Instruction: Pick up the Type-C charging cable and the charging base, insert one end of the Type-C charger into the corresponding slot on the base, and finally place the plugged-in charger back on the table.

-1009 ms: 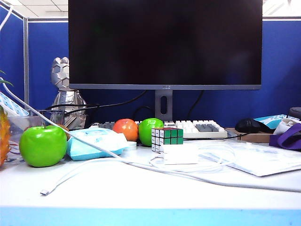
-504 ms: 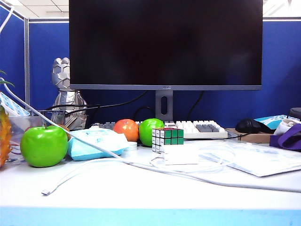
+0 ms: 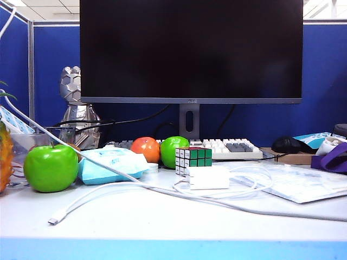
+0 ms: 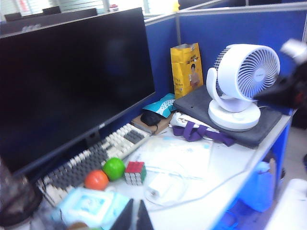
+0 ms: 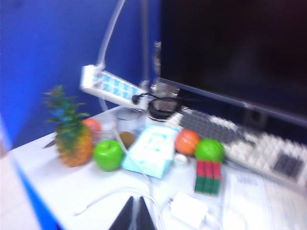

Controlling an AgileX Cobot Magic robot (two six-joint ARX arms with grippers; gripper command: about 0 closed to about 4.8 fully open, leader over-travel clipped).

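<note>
Blue partition walls [image 3: 49, 65] behind desk; ceiling panels [image 3: 49, 10] lit above.

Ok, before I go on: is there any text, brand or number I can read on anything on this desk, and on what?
Nothing reads clearly.
Monitor bezel logo: too small to read.
Wet-wipes pack print: blurred.
Yellow bag print: too small.
Keyboard keys: too small.
Charging base and cable: no marking visible.
Left fingers and right fingers: shut, unmarked, hanging above the desk.
</note>
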